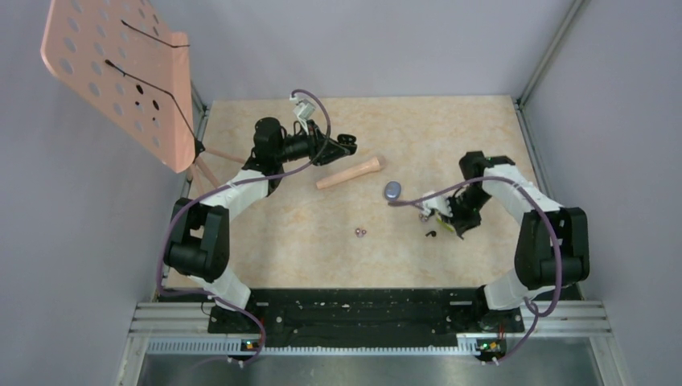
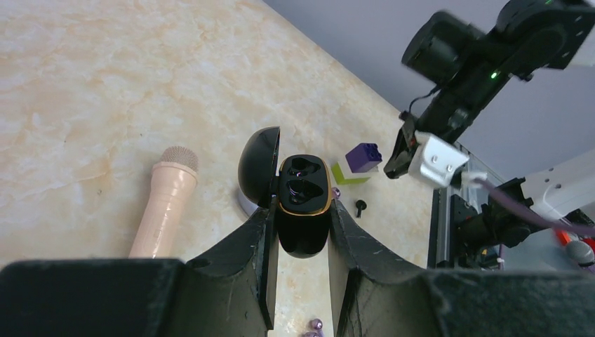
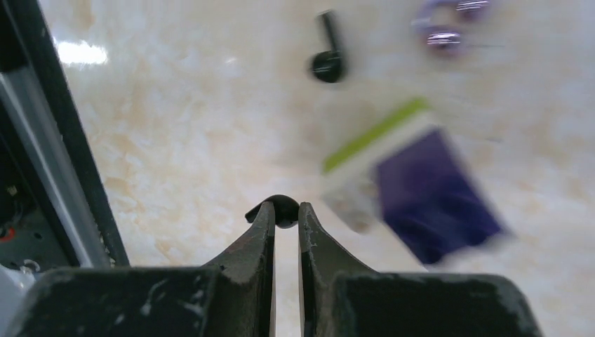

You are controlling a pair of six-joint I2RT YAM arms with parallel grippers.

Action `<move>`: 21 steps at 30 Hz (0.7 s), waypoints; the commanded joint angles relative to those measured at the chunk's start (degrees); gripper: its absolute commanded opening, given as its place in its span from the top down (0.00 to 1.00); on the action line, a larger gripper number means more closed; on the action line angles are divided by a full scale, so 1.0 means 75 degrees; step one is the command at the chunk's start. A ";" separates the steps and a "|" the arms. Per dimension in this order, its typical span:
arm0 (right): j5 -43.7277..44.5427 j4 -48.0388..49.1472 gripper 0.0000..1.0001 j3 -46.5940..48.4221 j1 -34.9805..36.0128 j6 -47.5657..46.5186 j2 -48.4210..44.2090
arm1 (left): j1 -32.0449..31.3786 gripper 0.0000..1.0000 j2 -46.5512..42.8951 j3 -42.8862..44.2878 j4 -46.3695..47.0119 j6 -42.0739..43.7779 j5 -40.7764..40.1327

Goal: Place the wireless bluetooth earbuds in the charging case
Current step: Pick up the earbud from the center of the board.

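Note:
My left gripper (image 2: 303,214) is shut on the black charging case (image 2: 303,184). The case has a gold rim, its lid (image 2: 258,163) is open, and it is held above the table at the far middle (image 1: 344,145). My right gripper (image 3: 285,210) is shut on a small black earbud (image 3: 281,203), low over the table at the right (image 1: 452,215). The second black earbud (image 3: 328,63) lies on the table in front of it; it also shows in the top view (image 1: 431,234) and the left wrist view (image 2: 360,206). Two purple hair ties with pinkish beads lie at mid-table.
A purple-and-cream block (image 3: 428,193) with a green edge lies right beside my right gripper. A peach microphone-shaped toy (image 1: 350,173) and a grey-blue oval object (image 1: 392,190) lie near the middle. A pink perforated stand (image 1: 121,72) rises at the far left.

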 commanded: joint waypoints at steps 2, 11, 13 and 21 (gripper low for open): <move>-0.2462 -0.0671 1.00 0.2525 -0.0002 0.2488 -0.0340 | -0.0001 1.00 -0.0009 0.0314 0.0897 -0.0514 -0.0340; -0.1798 0.6345 1.00 0.2690 0.1377 0.9165 -0.2053 | -0.0316 1.00 0.0126 0.0847 0.1171 -0.0923 -0.1103; -0.0763 0.7803 1.00 0.2297 0.2019 0.9550 -0.2358 | -0.0409 1.00 0.0079 0.0883 0.1186 -0.0925 -0.1309; 0.0809 0.9560 1.00 0.2294 0.3620 0.9639 -0.2089 | -0.0551 1.00 -0.0086 0.0901 0.1546 -0.0807 -0.1335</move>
